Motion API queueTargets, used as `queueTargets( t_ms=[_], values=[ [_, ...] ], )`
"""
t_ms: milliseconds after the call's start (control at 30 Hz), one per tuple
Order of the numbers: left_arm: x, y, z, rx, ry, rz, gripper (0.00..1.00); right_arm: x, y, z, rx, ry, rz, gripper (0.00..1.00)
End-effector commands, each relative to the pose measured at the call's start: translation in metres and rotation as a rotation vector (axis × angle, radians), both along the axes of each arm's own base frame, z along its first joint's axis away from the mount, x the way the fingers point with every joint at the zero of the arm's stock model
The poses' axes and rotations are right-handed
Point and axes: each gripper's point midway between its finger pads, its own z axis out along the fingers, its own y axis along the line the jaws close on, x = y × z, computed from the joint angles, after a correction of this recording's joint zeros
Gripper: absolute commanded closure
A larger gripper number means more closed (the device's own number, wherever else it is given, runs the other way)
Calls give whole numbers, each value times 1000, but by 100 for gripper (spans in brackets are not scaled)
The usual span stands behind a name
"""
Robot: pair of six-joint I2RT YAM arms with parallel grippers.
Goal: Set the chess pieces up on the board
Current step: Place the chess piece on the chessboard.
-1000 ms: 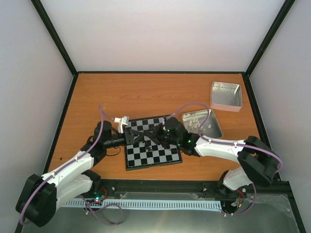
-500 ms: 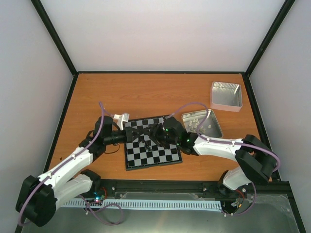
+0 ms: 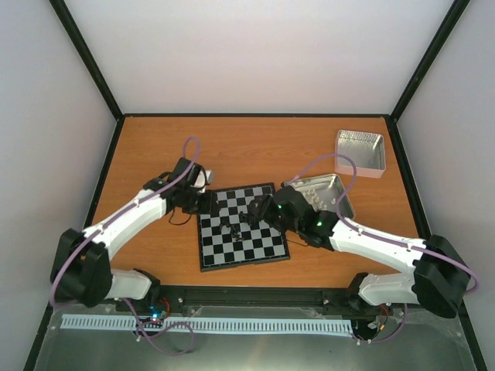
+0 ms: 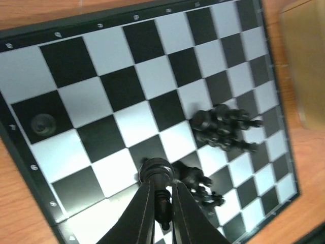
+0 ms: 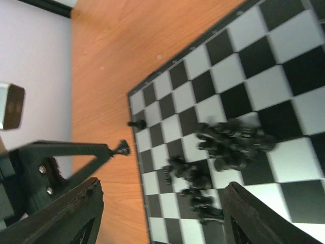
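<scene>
Just beside the board, a tin holds white pieces.

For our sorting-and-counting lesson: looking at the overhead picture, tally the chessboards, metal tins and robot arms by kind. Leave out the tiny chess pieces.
Chessboard: 1
Metal tins: 2 (far tin, near tin)
Robot arms: 2 (left arm, right arm)
Total: 5

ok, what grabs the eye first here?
A heap of black chess pieces lies tumbled in the middle of the board. The left end effector is shut on one black piece by the board's left edge; the right end effector hangs open over the heap.
</scene>
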Motion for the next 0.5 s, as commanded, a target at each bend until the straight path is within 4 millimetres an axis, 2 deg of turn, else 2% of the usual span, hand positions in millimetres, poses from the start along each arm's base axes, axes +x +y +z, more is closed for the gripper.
queueTargets(
  t_ms=[0, 167, 333, 467],
  values=[
    [15, 11, -6, 190, 24, -67, 96, -2, -40, -20, -133, -17, -80, 35],
    [41, 6, -12, 264, 48, -81, 96, -4, -61, -16, -170, -50, -123, 35],
    [48, 5, -30, 318, 114, -119, 95, -2, -75, -10, -205, -89, -150, 35],
    [52, 3, -31, 338, 135, -152, 95, 1, -77, -8, -244, -118, -139, 35]
  ],
)
